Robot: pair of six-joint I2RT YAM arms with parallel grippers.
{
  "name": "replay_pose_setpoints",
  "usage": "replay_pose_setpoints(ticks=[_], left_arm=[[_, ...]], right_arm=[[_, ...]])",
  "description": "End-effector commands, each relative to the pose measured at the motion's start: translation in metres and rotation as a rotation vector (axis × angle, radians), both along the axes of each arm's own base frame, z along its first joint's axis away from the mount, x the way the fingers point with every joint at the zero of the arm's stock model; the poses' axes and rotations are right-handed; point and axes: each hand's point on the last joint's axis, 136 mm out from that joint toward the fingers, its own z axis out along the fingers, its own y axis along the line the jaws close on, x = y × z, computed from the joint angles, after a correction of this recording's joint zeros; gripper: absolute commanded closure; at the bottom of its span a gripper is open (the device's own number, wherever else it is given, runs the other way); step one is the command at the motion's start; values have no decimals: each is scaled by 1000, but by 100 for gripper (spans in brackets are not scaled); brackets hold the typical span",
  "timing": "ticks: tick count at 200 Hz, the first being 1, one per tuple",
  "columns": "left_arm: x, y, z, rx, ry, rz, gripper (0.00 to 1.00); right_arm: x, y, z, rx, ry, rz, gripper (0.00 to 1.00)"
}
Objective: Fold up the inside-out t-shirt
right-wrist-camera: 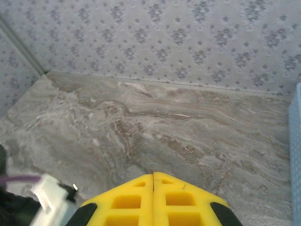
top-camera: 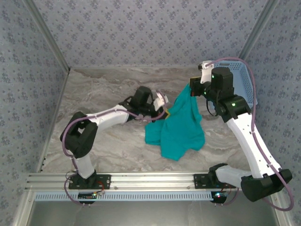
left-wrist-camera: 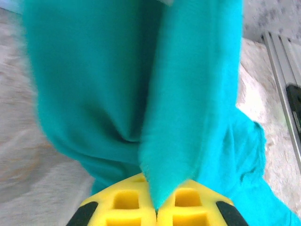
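Both left tool [left-wrist-camera: 156,209] and right tool [right-wrist-camera: 153,175] pinch the t-shirt [top-camera: 181,127] (basket [top-camera: 250,84] behind, contents unclear).

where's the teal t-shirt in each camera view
top external: t-shirt centre-right on the table, its top corner drawn up to the right end effector.
left wrist: t-shirt hangs close across the frame, a fold pinched in the left end effector.
right wrist: shut yellow fingers facing the wall, basket edge at right.
shared landmark: the grey marble table.
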Motion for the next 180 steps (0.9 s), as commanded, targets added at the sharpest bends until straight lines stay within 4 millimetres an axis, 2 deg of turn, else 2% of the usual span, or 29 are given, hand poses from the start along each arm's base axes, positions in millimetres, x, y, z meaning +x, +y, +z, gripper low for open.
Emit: replay_pose_setpoints(ticks=[1,31,43,46,53,67,78,95,109,126,139,147,151,157,163,168,180], left_arm=[[35,42,95,-67,-103,98,100],[67,88,179,22,-238,195,100],[86,108,218,48,-340,286,100],[91,112,234,42,-376,307,100],[96,121,257,45,-432,340,100],[91,131,296,51,-518,351,100],[80,135,326,31,-577,349,100],[51,140,353,25,-643,316,100],[27,144,359,38,-664,294,100],[-6,146,359,50,-680,257,100],[-32,143,356,37,-693,218,100],[-46,140,355,17,-703,191,100],[-52,139,352,8,-704,175,100],[-61,137,350,-9,-707,151,100],[-69,135,348,-27,-705,131,100],[-74,134,345,-40,-694,117,100],[-82,134,341,-56,-665,97,100]], right_arm=[[30,-5,25,48,-83,-51,100],[73,5,49,60,-158,-53,100],[91,3,65,52,-200,-88,100],[95,2,69,50,-212,-99,100],[103,1,81,48,-243,-113,100],[110,-4,109,49,-291,-137,100],[104,-9,131,42,-309,-149,100],[78,-19,166,30,-375,-166,100],[51,-23,184,39,-421,-158,100],[16,-21,196,54,-447,-124,100],[-8,-9,191,56,-449,-51,100],[-23,11,178,39,-439,79,100],[-33,21,169,20,-437,155,89],[-47,42,146,-19,-423,299,61],[-62,59,123,-49,-416,424,42],[-71,70,103,-74,-419,497,35],[-91,91,56,-160,-457,637,32]])
